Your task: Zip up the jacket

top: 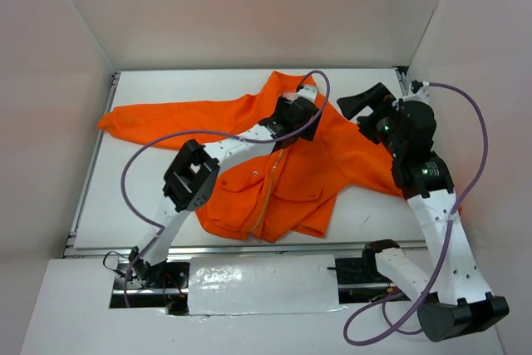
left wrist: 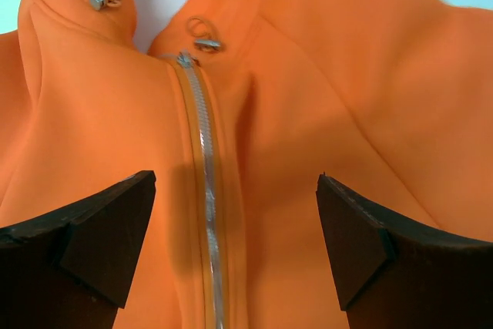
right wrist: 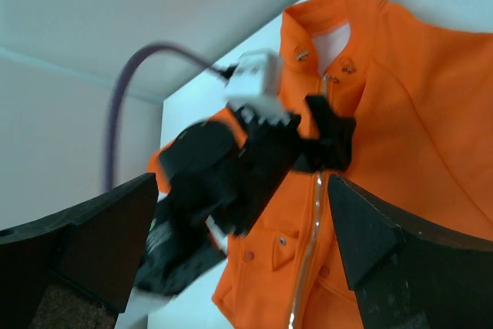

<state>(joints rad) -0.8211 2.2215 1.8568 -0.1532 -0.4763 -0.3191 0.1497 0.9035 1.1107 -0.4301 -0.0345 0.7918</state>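
Hovering with left gripper [left wrist: 235, 190] and right gripper [right wrist: 243, 190] wide open, empty, presumably given the zipper [left wrist: 202, 136] closed to the collar [left wrist: 254, 5] of the jacket [top: 299, 172].

The left gripper [left wrist: 235, 182] is hovering with jaws spread wide over the jacket [top: 291, 172], filling the room above the zipper [left wrist: 202, 159] just below the collar. Its arm [top: 224, 151] is crossing the jacket's left half. The right gripper [top: 366, 103] is hanging open just right of the collar. Bare table [top: 133, 197] is lying free left of the hem, and white walls [top: 249, 14] are closing in the far edge and both sides.
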